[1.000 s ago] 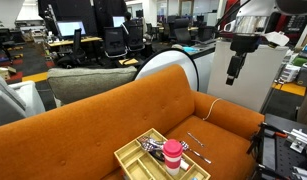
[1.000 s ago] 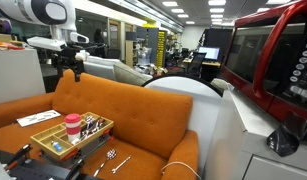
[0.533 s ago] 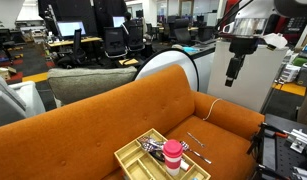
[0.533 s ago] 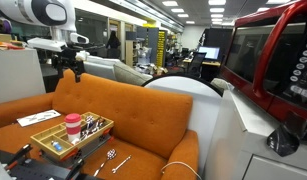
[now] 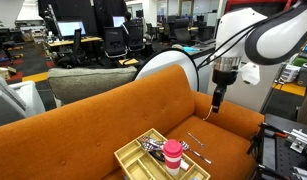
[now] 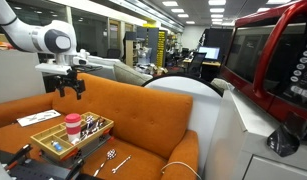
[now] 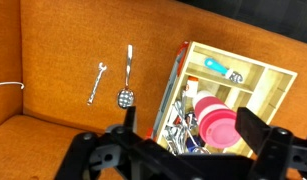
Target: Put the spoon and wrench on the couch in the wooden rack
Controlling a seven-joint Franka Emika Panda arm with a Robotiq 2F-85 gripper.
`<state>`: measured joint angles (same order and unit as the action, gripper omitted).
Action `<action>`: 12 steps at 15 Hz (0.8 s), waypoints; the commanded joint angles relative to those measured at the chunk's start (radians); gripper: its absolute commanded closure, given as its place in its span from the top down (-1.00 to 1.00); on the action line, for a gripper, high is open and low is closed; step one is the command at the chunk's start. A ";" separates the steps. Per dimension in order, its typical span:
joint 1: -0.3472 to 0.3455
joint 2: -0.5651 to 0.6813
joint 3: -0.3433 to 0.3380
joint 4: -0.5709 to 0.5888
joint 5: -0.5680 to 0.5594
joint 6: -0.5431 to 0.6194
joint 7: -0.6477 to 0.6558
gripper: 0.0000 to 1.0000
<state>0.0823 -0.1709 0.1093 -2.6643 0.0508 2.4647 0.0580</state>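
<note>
The spoon [image 7: 128,75] and the wrench [image 7: 97,84] lie side by side on the burnt-orange couch [image 7: 63,40] seat, the spoon nearer the wooden rack [image 7: 243,72]. The rack sits on the seat and holds several utensils and a pink-red lidded cup [image 7: 215,118]. My gripper [image 7: 190,130] is open and empty, hanging above the rack's edge and the cup. In both exterior views it [image 5: 217,103] [image 6: 69,90] hovers well above the couch [image 5: 103,120]. The two tools show small beside the rack [image 5: 153,160] in an exterior view [image 5: 198,145].
A white cable [image 7: 5,85] lies over the couch's armrest left of the wrench. A grey-green seat [image 5: 88,78] and a white rounded chair [image 5: 173,65] stand behind the couch. A red microwave [image 6: 268,55] is close to an exterior camera.
The arm has swung down and in towards the couch; the gripper is now much lower, over the seat. The spoon, wrench and rack have not moved.
</note>
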 commanded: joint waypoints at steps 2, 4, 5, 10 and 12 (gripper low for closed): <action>0.009 0.242 0.002 0.110 0.015 0.076 0.039 1.00; 0.010 0.219 0.001 0.078 -0.001 0.084 0.037 1.00; 0.010 0.247 0.000 0.099 0.000 0.085 0.036 1.00; 0.010 0.252 0.000 0.112 0.000 0.083 0.037 1.00; 0.010 0.252 0.000 0.112 0.000 0.083 0.037 1.00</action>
<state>0.0859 0.0818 0.1151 -2.5533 0.0498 2.5502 0.0961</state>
